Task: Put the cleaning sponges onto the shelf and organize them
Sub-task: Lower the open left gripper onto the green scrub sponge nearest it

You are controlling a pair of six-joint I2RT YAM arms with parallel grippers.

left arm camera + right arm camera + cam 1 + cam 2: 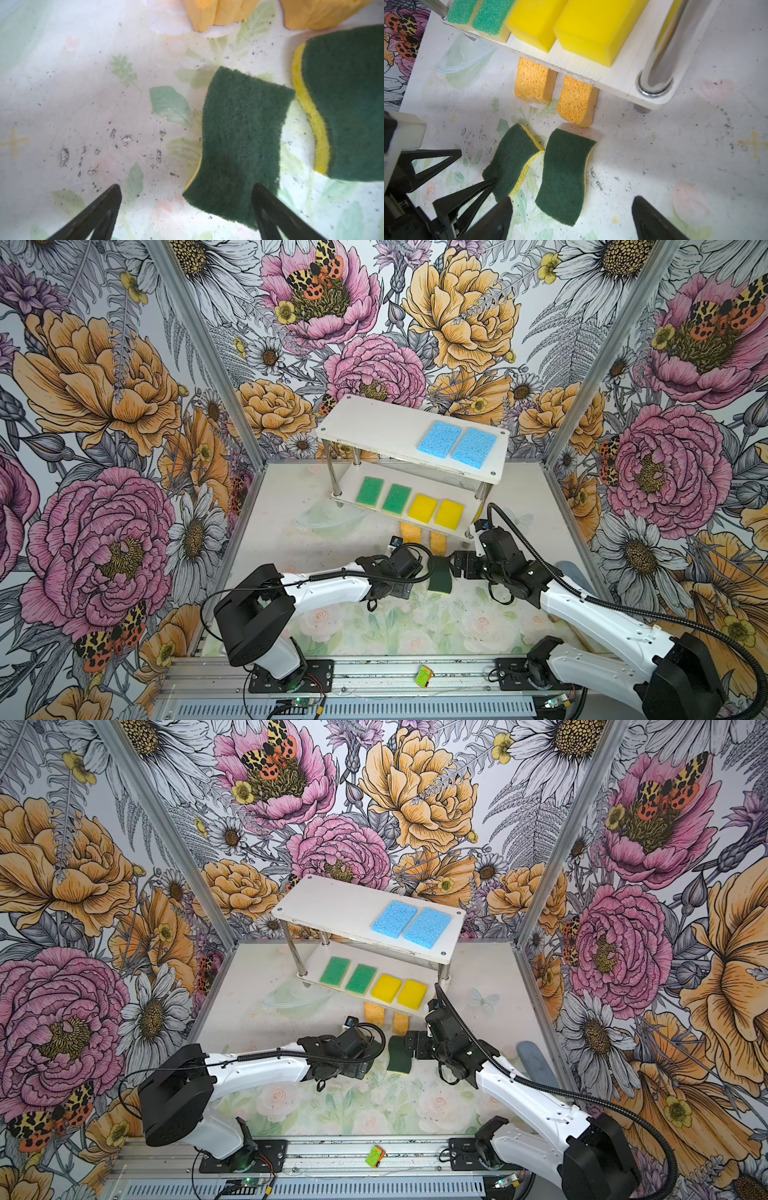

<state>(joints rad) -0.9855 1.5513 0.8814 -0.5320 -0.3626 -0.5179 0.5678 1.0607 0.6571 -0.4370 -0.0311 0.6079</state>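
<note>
top views: I'm looking steeply down from high in front of the shelf (365,423), far off | wrist views: I'm peering close at the dark-green sponges (241,141) before the shelf, both sharing them

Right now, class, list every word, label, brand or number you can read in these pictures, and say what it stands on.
No text can be read.
Green and orange item on the rail: any print is too small to read.
Shelf and sponges: no print shows.
</note>
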